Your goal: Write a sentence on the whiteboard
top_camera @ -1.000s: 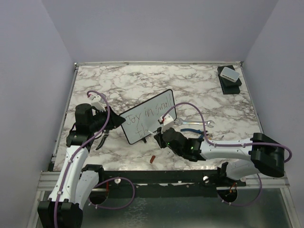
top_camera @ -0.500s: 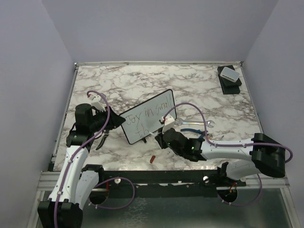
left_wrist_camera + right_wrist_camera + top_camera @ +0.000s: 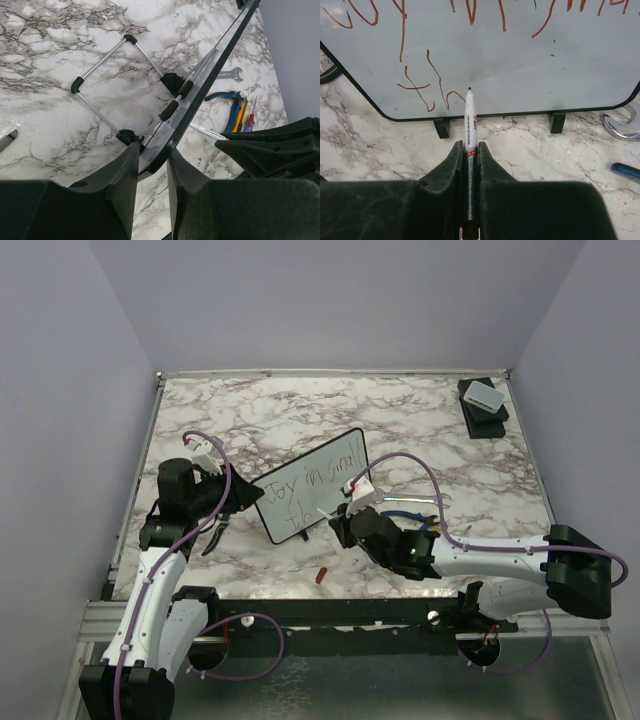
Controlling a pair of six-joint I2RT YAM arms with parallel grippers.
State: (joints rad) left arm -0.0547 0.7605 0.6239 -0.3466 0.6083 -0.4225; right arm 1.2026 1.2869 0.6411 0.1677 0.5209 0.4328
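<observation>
- Pinched marker (image 3: 468,120) in R gripper (image 3: 468,147), jaws pressed tight on barrel, tip pointing fwd at board.
- Aimed tip at lower part of whiteboard (image 3: 530,60), just right of 2nd-line strokes; couldn't tell whether tip touched the surface.
- Clamped whiteboard's left edge in L gripper (image 3: 152,162), jaws narrowly apart w/ the black frame wedged between.
- Stood whiteboard tilted back on two black feet (image 3: 441,128) and a wire stand (image 3: 102,82), left of worktop (image 3: 300,410) centre, closer to near edge than far.
- Read the sentence (image 3: 312,480) as "Joy in small" on top line, only "th" below; thin strokes, reddish-brown in R wrist view.
- Spotted wrench (image 3: 227,75), blue-handled pliers (image 3: 222,96) and screwdriver (image 3: 251,112) lying on worktop just right of board.
- Noted small red cap (image 3: 321,575) by near edge, in front of board.
- Noted black box (image 3: 483,415) w/ white box on top at far right corner.
</observation>
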